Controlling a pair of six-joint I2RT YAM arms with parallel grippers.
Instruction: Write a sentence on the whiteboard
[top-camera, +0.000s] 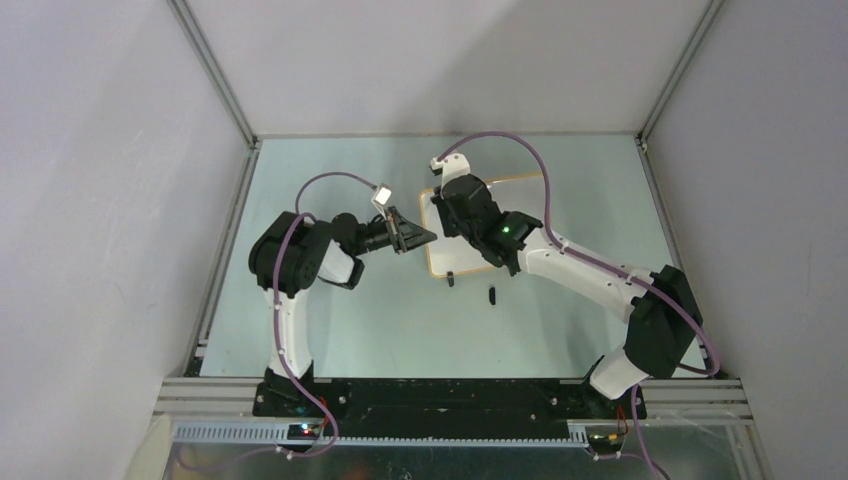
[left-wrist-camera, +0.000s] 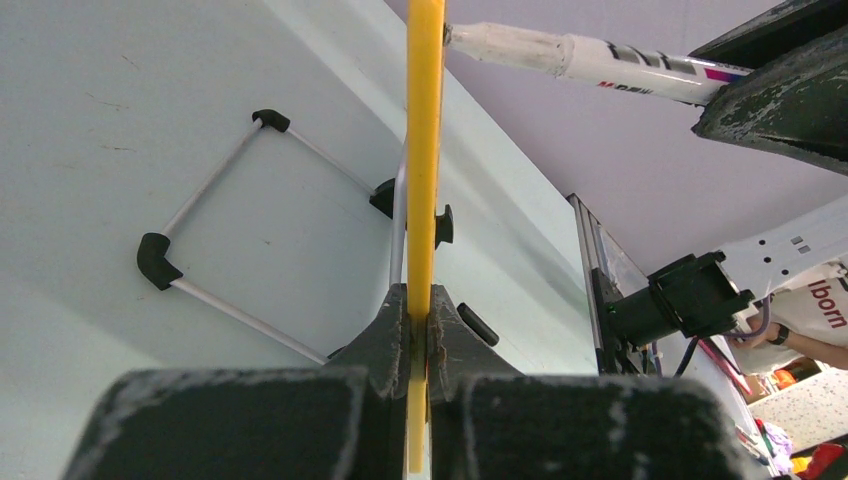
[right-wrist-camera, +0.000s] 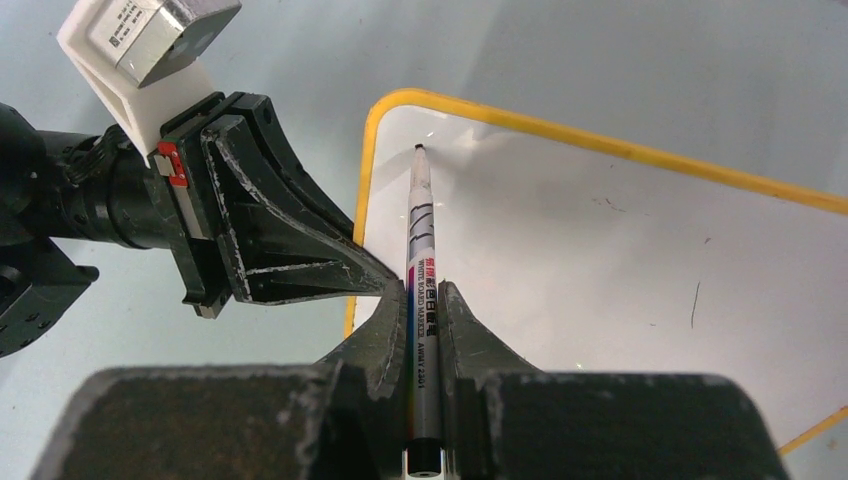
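1. The right end effector (right-wrist-camera: 422, 300) is closed on a marker (right-wrist-camera: 419, 230). The barrel is gripped lengthwise, so the tip is pointed ahead at the writing face.
2. The tip is placed at the upper left corner of the whiteboard (right-wrist-camera: 600, 250), just inside the yellow frame, at upper centre of the right wrist view. Contact with the surface cannot be told. This corner is judged the natural start for a first line.
3. The left end effector (left-wrist-camera: 420, 318) is clamped on the board's frame edge, seen edge-on at the centre of the left wrist view. This hold is judged to brace the board against the marker's push.
4. In the top view the board is found at the centre of the frame on the table (top-camera: 330, 330), between the 2 arms and partly hidden by the right arm. 1 black clip foot is seen at its lower edge, and another black piece lies on the table clear of the board.
5. No lettering is seen on the exposed face, so the sentence is judged not yet begun.
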